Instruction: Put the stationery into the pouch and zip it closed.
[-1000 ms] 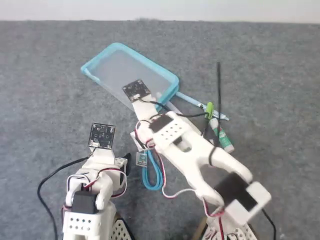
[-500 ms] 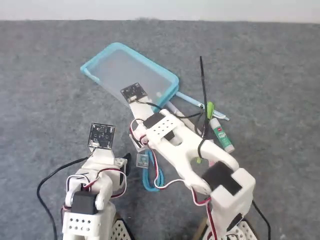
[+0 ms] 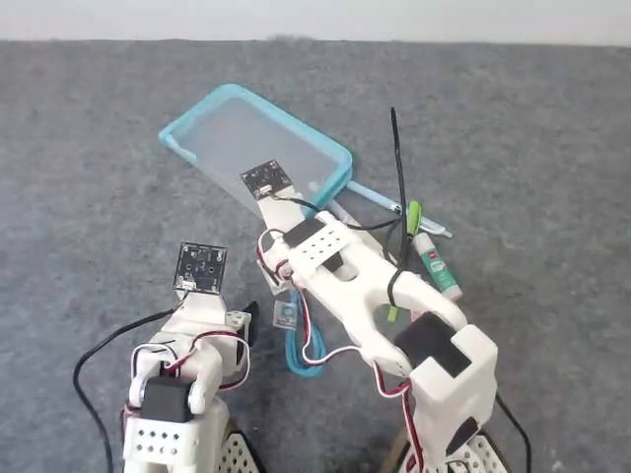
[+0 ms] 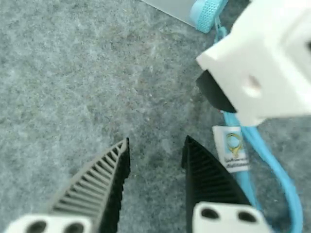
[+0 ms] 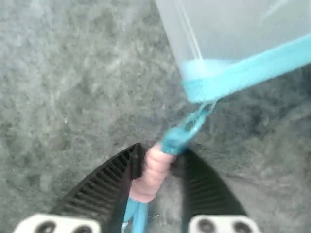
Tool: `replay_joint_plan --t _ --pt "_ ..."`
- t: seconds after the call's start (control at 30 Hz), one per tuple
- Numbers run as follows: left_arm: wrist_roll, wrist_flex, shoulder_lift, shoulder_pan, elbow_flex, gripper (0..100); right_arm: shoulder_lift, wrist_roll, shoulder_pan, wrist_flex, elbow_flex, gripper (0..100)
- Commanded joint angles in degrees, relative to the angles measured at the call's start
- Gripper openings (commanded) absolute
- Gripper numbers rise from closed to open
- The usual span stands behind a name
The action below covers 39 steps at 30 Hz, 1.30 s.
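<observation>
The translucent pouch with blue trim lies flat at the back of the carpet; its corner is close to my right gripper. My right gripper is closing on the pink zipper pull, which hangs from the blue slider. My right arm stretches from the front right to that near corner. My left gripper hovers open over bare carpet at the front left. A blue pen, a green pen and a glue stick lie right of the pouch.
A blue wrist strap with a white label loops from the pull across the carpet between the arms. A black cable stands up from the right arm. Grey carpet lies open to the left and far right.
The right arm's elbow and base have swung left and its cable has tipped left. Its wrist has stayed at the pouch corner. The left arm has not moved.
</observation>
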Motion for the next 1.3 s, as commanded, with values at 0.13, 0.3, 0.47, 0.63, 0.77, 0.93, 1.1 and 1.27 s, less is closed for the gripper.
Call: replay_joint_plan --t 0.13,0.3,0.47,0.63,0.77,0.93,1.1,1.27 --pt "0.5 0.3 -0.9 -0.5 -0.5 17 -1.3 0.7 6.2 5.7 -4.2 0.7" --pt "0.5 0.3 -0.9 -0.5 -0.5 17 -6.6 7.7 11.9 14.7 -8.5 0.7" --pt "0.5 0.3 -0.9 -0.4 -0.5 17 -20.5 14.7 12.3 18.7 -6.1 0.7" --pt "0.5 0.3 -0.9 -0.4 -0.5 17 -40.0 23.5 10.5 18.6 3.9 0.7" --pt "0.5 0.3 -0.9 -0.4 -0.5 17 -54.3 27.7 7.3 18.6 12.2 0.7" --pt "0.5 0.3 -0.9 -0.4 -0.5 17 -67.0 30.2 1.3 18.9 19.1 0.7" --pt "0.4 0.3 -0.9 -0.1 -0.5 17 -69.6 30.2 -0.7 19.1 21.0 0.7" --pt "0.5 0.3 -1.0 8.3 -0.5 17 -69.6 29.7 -0.7 18.7 22.5 0.7"
